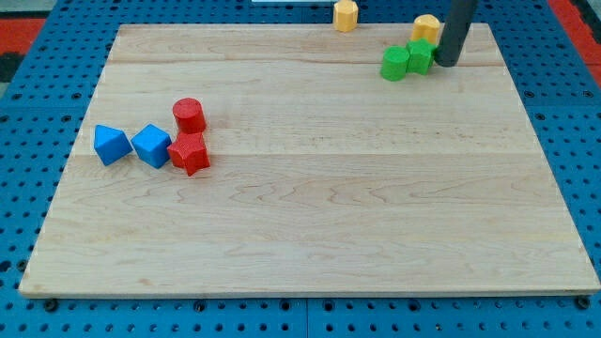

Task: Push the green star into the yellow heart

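Two green blocks sit side by side near the view's top right. The right one point(420, 56) looks like the green star, and the left one point(394, 64) is rounder. A yellow block point(426, 27), probably the yellow heart, lies just above the green star, almost touching it. A second yellow block point(346, 15) sits at the board's top edge, further to the view's left. My tip point(445, 64) stands right against the green star's right side, just below and right of the nearer yellow block. The rod stands just beside that yellow block's right side.
A red cylinder point(189, 115) and a red star-like block point(190, 154) sit at the view's left. Two blue blocks point(111, 144) point(150, 145) lie beside them. The wooden board point(310, 216) rests on a blue perforated table.
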Motion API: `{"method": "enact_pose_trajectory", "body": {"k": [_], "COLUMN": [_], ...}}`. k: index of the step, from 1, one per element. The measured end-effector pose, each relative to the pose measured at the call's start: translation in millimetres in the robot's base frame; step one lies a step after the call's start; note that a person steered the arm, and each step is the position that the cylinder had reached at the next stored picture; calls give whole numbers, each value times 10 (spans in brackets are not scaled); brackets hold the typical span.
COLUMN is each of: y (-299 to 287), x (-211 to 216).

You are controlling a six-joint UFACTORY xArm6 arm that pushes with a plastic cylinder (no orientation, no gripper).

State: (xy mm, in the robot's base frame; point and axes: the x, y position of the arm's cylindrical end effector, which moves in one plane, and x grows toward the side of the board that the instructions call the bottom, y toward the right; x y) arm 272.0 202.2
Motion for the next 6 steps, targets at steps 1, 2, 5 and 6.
{"method": "enact_pose_trajectory", "body": {"k": [1,2,5,6], "y": [13,-495,-302,38], "x": [515,440,407,589]}}
